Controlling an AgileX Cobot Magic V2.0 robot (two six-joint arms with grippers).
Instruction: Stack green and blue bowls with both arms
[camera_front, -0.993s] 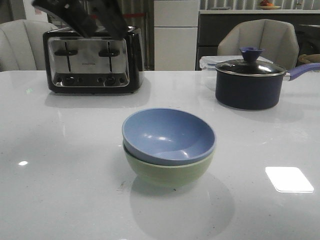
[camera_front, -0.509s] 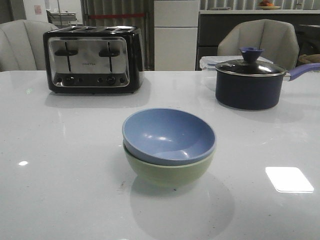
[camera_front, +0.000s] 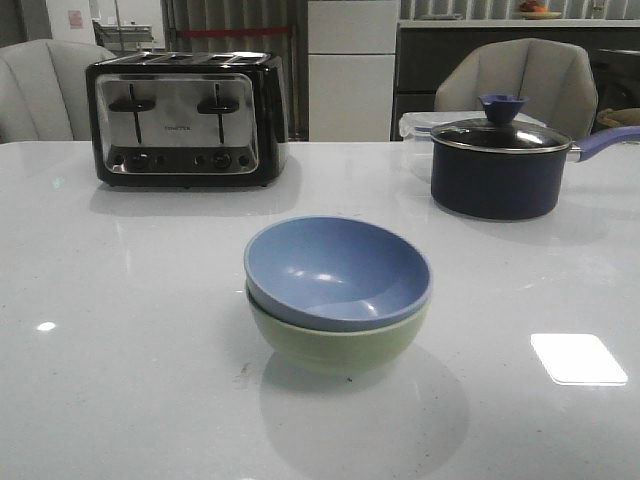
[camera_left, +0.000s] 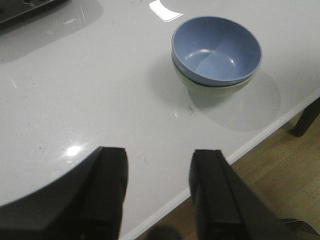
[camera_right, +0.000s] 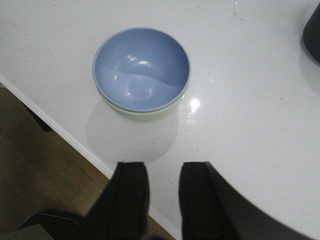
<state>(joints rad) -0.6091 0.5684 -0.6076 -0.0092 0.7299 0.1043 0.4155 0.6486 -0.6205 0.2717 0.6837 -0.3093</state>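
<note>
- blue bowl (camera_front: 338, 270) sat nested inside green bowl (camera_front: 335, 345), centre of the front frame on the white table (camera_front: 120, 300); stack upright, blue rim just above green rim
- toaster (camera_front: 185, 120) upper left; dark pot (camera_front: 497, 165) with lid upper right; both well apart from the bowls
- left gripper (camera_left: 159, 185) fingers spread, holding nothing, over the table edge; bowls in the upper right of its view
- right gripper (camera_right: 164, 192) fingers parted with a narrow gap, empty; bowls in the upper left of its view, clear of the fingers
</note>
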